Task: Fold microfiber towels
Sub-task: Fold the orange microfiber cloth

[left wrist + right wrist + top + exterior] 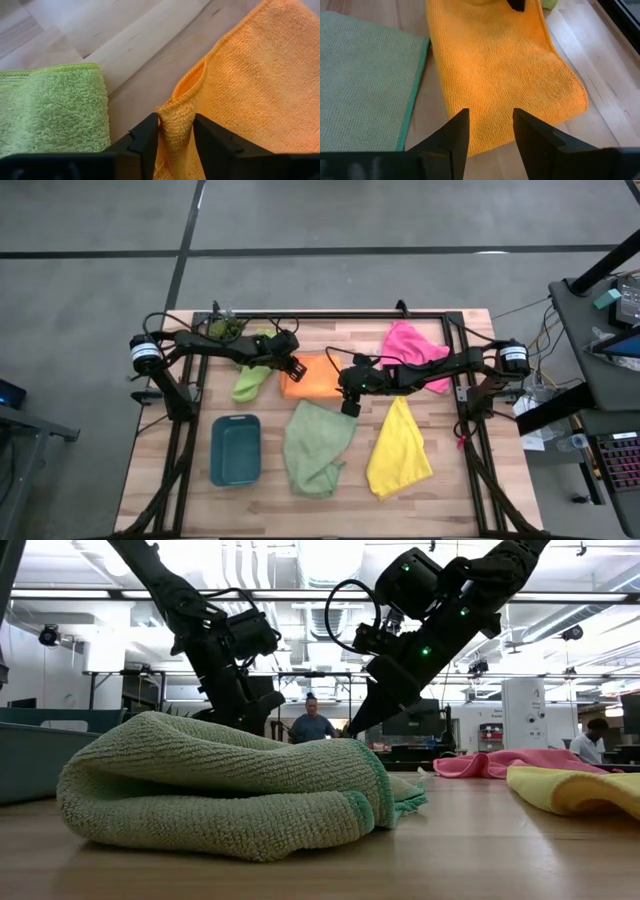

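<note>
Left gripper (176,145): fingers parted around a raised corner of the soft orange microfiber towel (312,377).
Right gripper (490,131): fingers parted, empty, hovering over that towel's opposite edge.
Orange towel: mid-bench, beside the lime green towel (250,383).

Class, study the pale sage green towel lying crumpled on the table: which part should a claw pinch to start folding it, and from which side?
Probably the pale sage green towel is best pinched at its flat, teal-trimmed edge beside the orange towel, coming down from above. That edge lies single and flat, while the rest is bunched.
</note>
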Available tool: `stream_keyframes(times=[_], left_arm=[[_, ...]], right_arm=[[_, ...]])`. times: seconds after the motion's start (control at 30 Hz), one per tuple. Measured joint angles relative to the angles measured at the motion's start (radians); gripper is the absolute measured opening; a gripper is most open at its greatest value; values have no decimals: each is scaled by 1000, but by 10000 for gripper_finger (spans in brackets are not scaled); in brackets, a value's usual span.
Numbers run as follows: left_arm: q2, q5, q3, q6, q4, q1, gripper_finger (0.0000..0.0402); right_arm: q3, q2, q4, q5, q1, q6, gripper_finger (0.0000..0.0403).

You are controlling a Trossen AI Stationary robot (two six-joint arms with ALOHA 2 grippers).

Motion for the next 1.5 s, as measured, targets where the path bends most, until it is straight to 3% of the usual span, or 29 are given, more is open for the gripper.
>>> stream_keyframes(times=[0.6, 0.73, 0.93, 1.27, 1.5], left_arm=[[-12, 1, 23, 94, 0, 13, 115], [-12, 4, 26, 103, -2, 11, 89], [-16, 6, 31, 92, -37, 9, 8], [-127, 3, 33, 49, -172, 5, 2], [-126, -30, 15, 44, -157, 6, 2]], right_arm=[[0, 0, 4, 0, 0, 10, 144], [0, 0, 4, 0, 0, 15, 144], [0, 0, 4, 0, 0, 15, 144], [0, 0, 4, 0, 0, 18, 144], [0, 0, 30, 0, 0, 19, 144]])
